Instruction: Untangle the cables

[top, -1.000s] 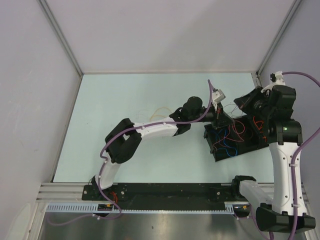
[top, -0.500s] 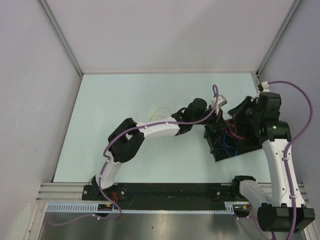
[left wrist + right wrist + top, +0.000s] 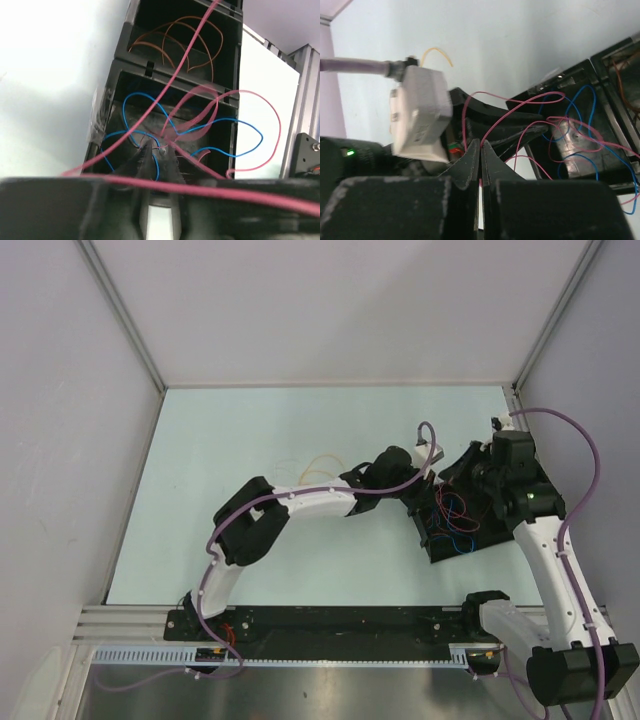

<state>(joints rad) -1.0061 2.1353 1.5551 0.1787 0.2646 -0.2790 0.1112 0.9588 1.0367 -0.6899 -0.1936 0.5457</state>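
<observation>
A black compartment tray (image 3: pixel 492 536) at the right holds the tangled cables. Blue cable (image 3: pixel 235 120) loops fill the near cell and orange cable (image 3: pixel 175 45) loops lie in the far one. A red cable (image 3: pixel 225 192) runs over both and across my left wrist. My left gripper (image 3: pixel 156 146) (image 3: pixel 428 490) is above the blue cell, open a crack, with a blue strand lying below, beyond the gap. My right gripper (image 3: pixel 481 143) (image 3: pixel 462 480) hovers just beside it, shut on the red cable (image 3: pixel 520 112), which rises from its tips.
Pale yellow-tan wires (image 3: pixel 320 461) lie loose on the table left of the left wrist. The left arm's white camera box (image 3: pixel 417 115) sits very close to my right fingers. The tray (image 3: pixel 575 145) lies skewed near the right wall.
The right arm swung left and down, bringing its gripper against the left wrist over the tray. The left gripper sank toward the tray and its jaws parted slightly.
</observation>
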